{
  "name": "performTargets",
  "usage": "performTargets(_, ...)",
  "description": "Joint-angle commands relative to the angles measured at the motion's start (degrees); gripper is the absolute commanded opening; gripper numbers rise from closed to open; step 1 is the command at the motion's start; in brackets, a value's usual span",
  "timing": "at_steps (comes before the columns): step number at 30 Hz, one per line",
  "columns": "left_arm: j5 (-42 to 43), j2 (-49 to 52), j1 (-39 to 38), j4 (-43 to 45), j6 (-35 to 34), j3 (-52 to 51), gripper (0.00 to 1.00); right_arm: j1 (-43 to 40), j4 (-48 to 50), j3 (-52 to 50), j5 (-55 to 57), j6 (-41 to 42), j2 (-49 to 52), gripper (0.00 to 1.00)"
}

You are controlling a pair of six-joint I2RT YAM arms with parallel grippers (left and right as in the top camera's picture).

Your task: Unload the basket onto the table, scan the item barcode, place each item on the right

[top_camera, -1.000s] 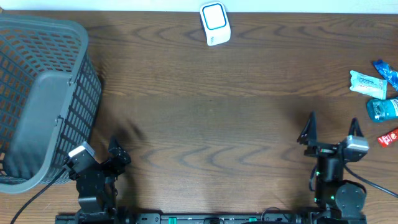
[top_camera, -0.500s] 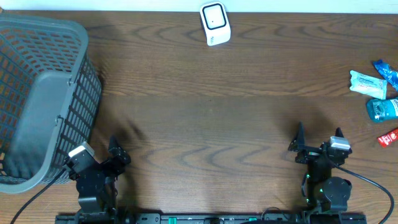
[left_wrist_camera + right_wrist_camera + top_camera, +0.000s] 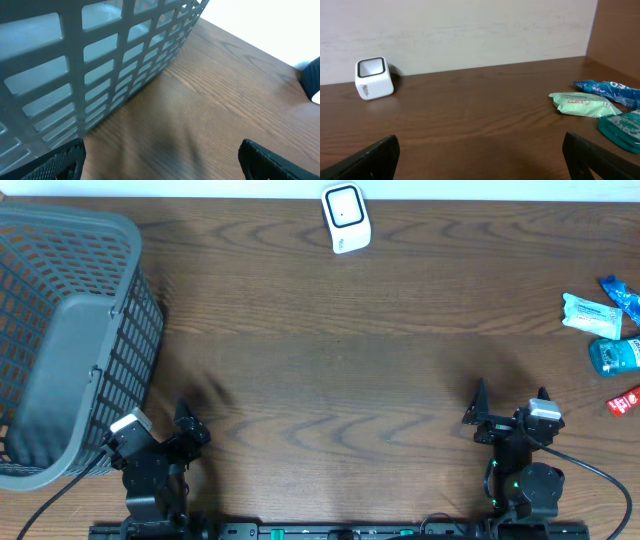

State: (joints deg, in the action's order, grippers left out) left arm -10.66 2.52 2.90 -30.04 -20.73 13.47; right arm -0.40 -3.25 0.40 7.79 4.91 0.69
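The left claw [image 3: 160, 165] and right claw [image 3: 511, 402] both stand wide open, holding nothing, at the near edge of the surface [image 3: 330, 360], the left one just beside the basket [image 3: 70, 350]. The packets [image 3: 592, 313] lie clustered at the right edge, well apart from the white scanner [image 3: 346, 218] at the far edge.

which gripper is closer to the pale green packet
Right. The right gripper sits left of and short of the pale green packet; the left gripper is across the table, beside the basket.
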Motion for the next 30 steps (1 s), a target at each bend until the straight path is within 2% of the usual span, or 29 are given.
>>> performTargets(1, -0.5, -0.04, 0.26, 0.04, 0.96, 0.11, 0.98, -0.35, -0.2, -0.09, 0.9, -0.72, -0.35, 0.99)
performTargets(19, 0.94, -0.17, 0.02, 0.98, -0.55, -0.33, 0.98, -0.35, -0.2, -0.09, 0.9, -0.72, -0.35, 0.99)
performTargets(23, 4.28, -0.17, -0.09, 11.76, -0.57, -4.63, 0.98, -0.35, -0.2, -0.09, 0.9, -0.72, -0.35, 0.99)
performTargets(30, 5.09, -0.24, -0.79, 29.03, -0.5, -11.39, 0.98, -0.35, -0.2, -0.09, 0.9, -0.72, -0.35, 0.99)
